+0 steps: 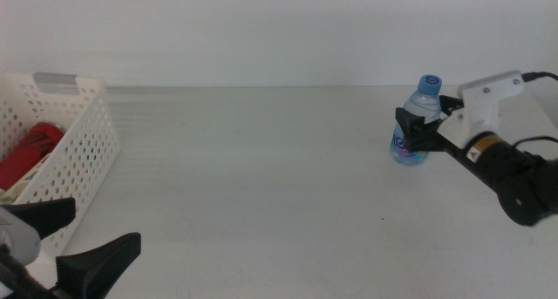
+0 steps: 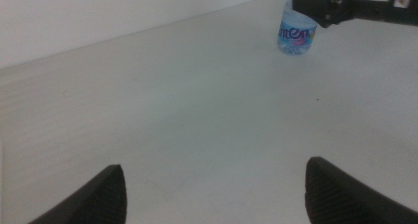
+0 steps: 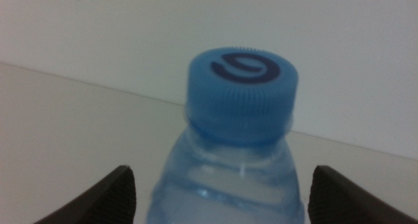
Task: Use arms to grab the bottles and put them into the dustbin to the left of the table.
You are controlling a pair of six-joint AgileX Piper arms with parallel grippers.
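Right gripper (image 1: 417, 127) jaws spread around upright bottle (image 1: 413, 125), not clamped; light, thin-walled, slippery; grip mid-body; left gripper (image 1: 74, 238) open, waiting

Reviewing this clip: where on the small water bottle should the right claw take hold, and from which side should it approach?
Grip the water bottle on its clear body just below the blue cap, coming in level from the table's right side. It stands upright and alone, so its round sides are free, and the right claw already has its open jaws either side of it. The left claw waits near the dustbin.
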